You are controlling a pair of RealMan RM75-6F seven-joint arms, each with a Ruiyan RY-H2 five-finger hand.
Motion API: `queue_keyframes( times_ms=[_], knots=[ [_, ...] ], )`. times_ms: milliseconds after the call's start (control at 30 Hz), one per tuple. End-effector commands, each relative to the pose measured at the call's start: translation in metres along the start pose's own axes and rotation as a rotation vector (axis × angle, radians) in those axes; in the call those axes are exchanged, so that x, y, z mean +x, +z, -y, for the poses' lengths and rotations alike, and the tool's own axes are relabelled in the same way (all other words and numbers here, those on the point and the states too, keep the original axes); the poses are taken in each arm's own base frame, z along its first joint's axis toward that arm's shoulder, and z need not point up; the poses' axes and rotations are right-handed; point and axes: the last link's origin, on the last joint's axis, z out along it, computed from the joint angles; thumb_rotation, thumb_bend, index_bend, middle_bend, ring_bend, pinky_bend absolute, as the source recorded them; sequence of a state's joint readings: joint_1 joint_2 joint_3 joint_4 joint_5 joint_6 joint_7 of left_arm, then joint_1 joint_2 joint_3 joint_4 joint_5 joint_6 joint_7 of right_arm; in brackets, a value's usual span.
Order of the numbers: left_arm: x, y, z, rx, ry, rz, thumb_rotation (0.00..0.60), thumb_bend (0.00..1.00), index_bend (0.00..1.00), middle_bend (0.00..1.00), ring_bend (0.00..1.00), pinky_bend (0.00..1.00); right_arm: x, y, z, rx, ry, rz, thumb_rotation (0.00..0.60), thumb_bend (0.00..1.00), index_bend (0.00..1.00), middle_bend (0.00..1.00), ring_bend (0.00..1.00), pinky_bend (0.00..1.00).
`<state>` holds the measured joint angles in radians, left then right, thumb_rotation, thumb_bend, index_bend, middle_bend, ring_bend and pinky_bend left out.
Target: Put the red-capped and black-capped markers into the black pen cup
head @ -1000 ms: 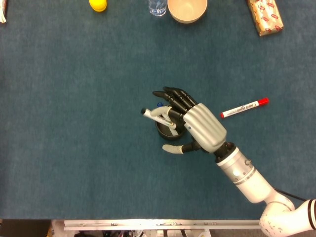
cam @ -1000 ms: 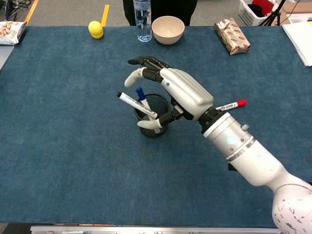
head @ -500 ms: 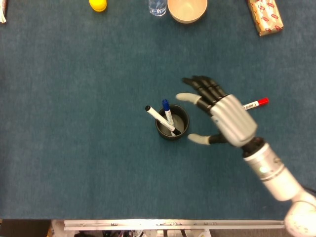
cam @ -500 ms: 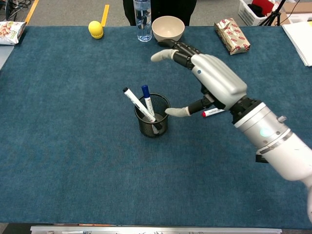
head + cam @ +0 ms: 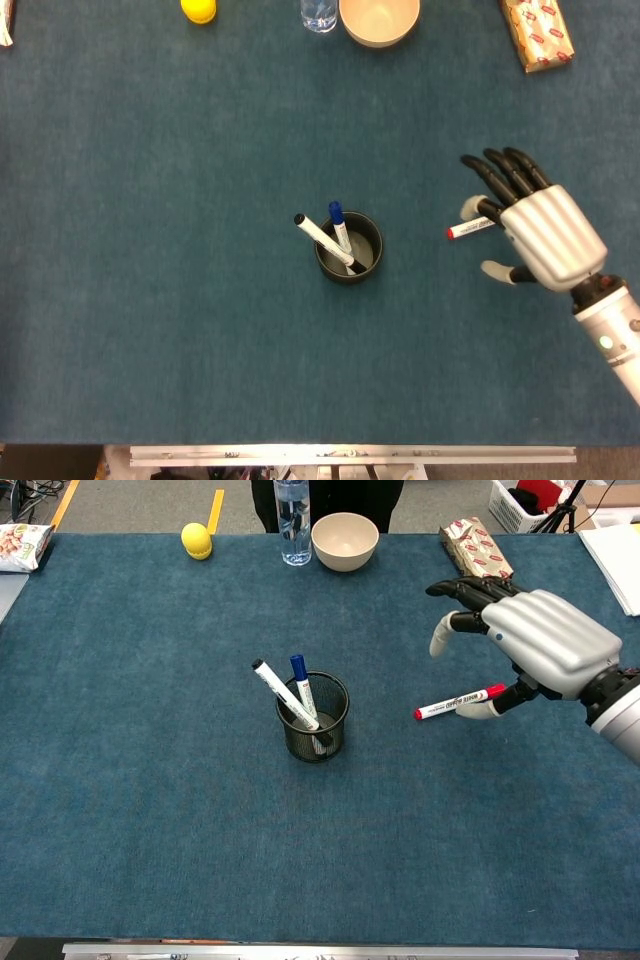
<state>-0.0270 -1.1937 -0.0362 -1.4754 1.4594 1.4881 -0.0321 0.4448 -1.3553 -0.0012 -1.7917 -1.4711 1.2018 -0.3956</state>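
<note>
Now the blue table (image 5: pixel 150 810) carries the black pen cup (image 5: pixel 313 718) near its middle, black-capped marker (image 5: pixel 284 694) already leaning inside, while the right hand (image 5: pixel 530 640) hovers at the right, fingers spread and holding nothing, just over the red-capped marker (image 5: pixel 458 701) lying flat; lower squarely over the barrel's middle, pinch firmly, and lift level so it won't roll
</note>
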Motion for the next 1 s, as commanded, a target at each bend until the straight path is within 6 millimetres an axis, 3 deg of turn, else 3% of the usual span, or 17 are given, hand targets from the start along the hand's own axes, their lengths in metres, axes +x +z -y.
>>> queue_keyframes(
  times_ms=[33,367,1000],
  knots=[
    [-0.001,0.0,-0.001,-0.001,-0.001,0.001,0.6,0.09,0.46,0.45,0.4,0.55,-0.009,-0.006,-0.008,-0.026,-0.033,0.043,0.6,0.08,0.43,0.11,0.02,0.08],
    [0.0,-0.001,0.0,0.002,-0.002,-0.003,0.6,0.09,0.46,0.45,0.4,0.55,-0.028,0.006,-0.017,-0.079,-0.055,0.08,0.6,0.21,0.45,0.11,0.02,0.08],
    [-0.004,-0.003,0.004,0.008,-0.01,0.011,0.6,0.09,0.46,0.45,0.4,0.55,-0.053,0.031,-0.022,-0.117,-0.1,0.141,0.6,0.24,0.47,0.11,0.02,0.08]
  ],
)
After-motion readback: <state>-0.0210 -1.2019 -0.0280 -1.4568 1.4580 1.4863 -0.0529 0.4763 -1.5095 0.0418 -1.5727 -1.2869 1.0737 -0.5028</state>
